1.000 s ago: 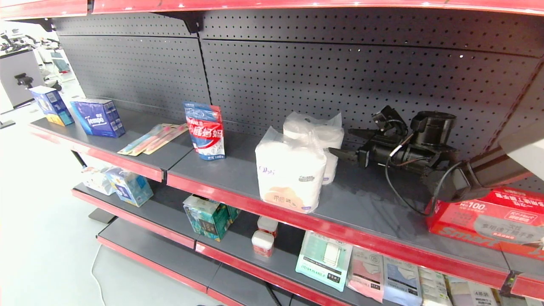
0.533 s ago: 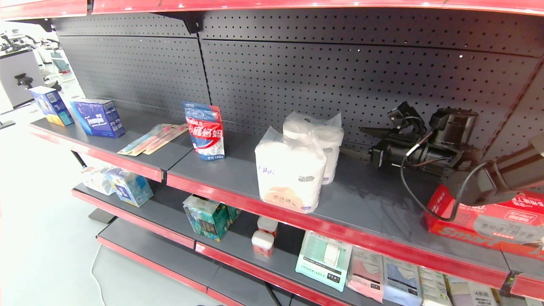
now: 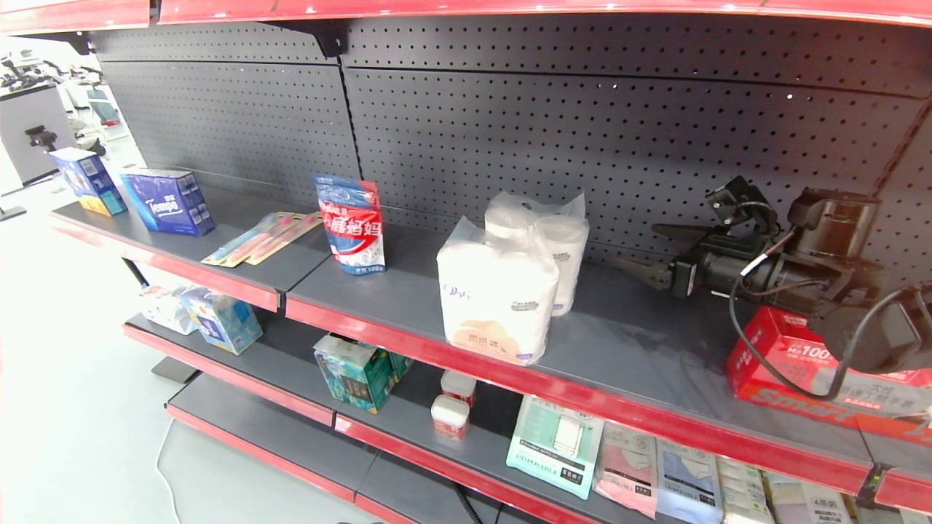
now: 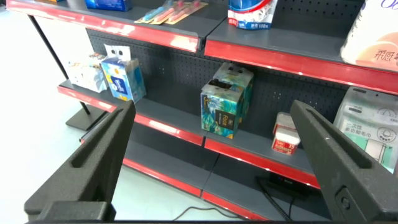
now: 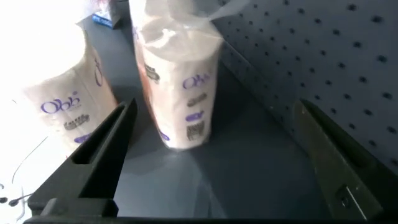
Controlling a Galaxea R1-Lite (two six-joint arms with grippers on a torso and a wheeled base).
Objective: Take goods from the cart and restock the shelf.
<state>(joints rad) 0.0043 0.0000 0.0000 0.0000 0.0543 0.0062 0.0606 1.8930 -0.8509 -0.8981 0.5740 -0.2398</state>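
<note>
1. Standing far left of the rear pack (image 3: 562,244): two blue boxes (image 3: 166,201), then flat toothbrushes (image 3: 262,236) and an upright pouch (image 3: 352,224), fronts turned outward, likely for shoppers.
2. Hanging below and left of the rear pack, facing the lower tiers (image 4: 168,128): left gripper (image 4: 211,143), spread wide, holding nothing.
3. Set just in front of the rear pack, near the shelf (image 3: 408,295) lip: front pack (image 3: 497,295). Both upright, white paper sealed in clear film, tops loose.
4. Hovering just right of the rear pack, apart from it: right gripper (image 3: 637,246), spread and empty; reads as a placement finished.
5. Lying farther right of the rear pack: red box (image 3: 783,356), flat.
</note>
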